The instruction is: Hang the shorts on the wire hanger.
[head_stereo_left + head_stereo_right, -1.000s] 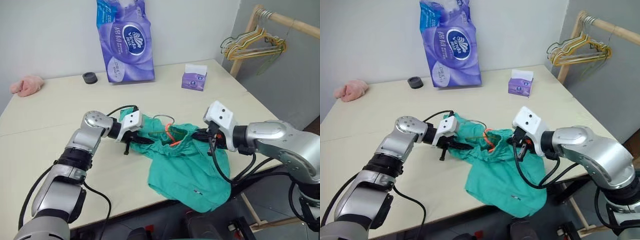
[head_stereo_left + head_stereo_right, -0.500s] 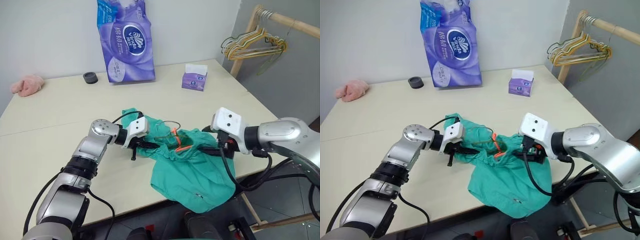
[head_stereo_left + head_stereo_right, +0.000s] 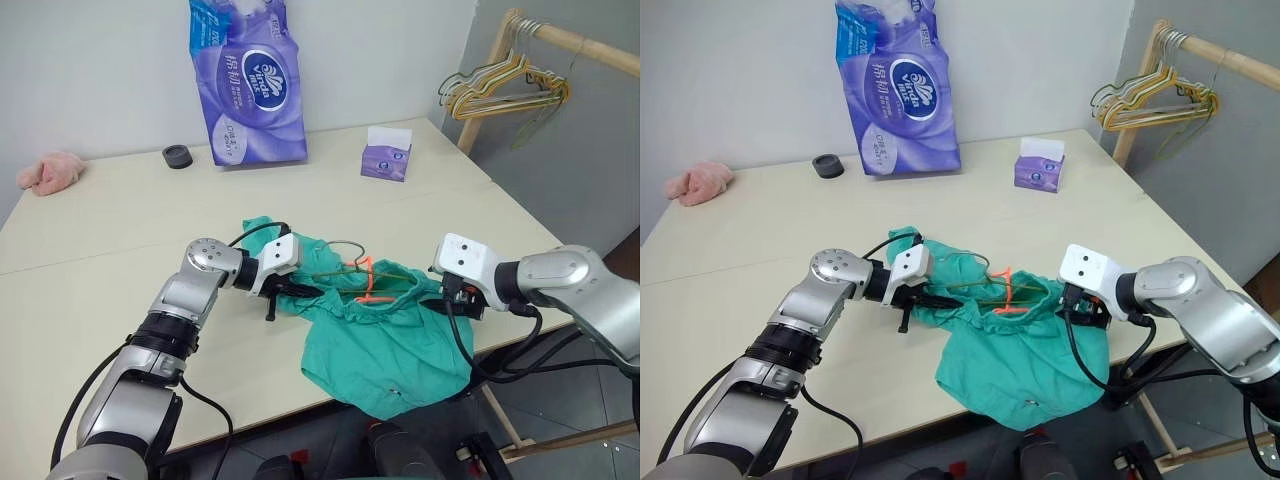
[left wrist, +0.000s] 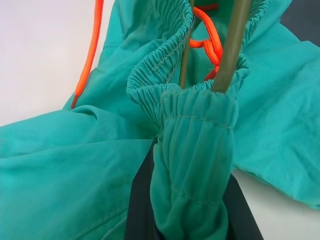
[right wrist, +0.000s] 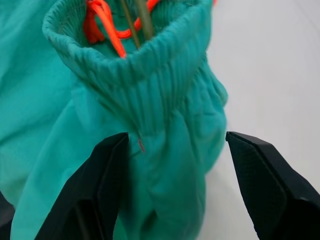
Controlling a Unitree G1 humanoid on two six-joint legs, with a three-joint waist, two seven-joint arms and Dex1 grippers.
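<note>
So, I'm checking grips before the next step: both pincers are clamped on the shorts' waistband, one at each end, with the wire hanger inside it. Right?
Not quite. Only the left pincer is clamped on the shorts, at its end of the waistband. The right pincer is open, its fingers standing apart on either side of the fabric, as the right wrist view shows. The wire hanger does sit inside the waistband.

Arms: silver-grey metal shells, black joint bands, rounded elbow housings. Wrists: white angular blocks behind each gripper (image 3: 283, 292), (image 5: 175, 165). Black cables looped alongside. Fingers (image 5: 107, 185): matte black, wedge-shaped.
</note>
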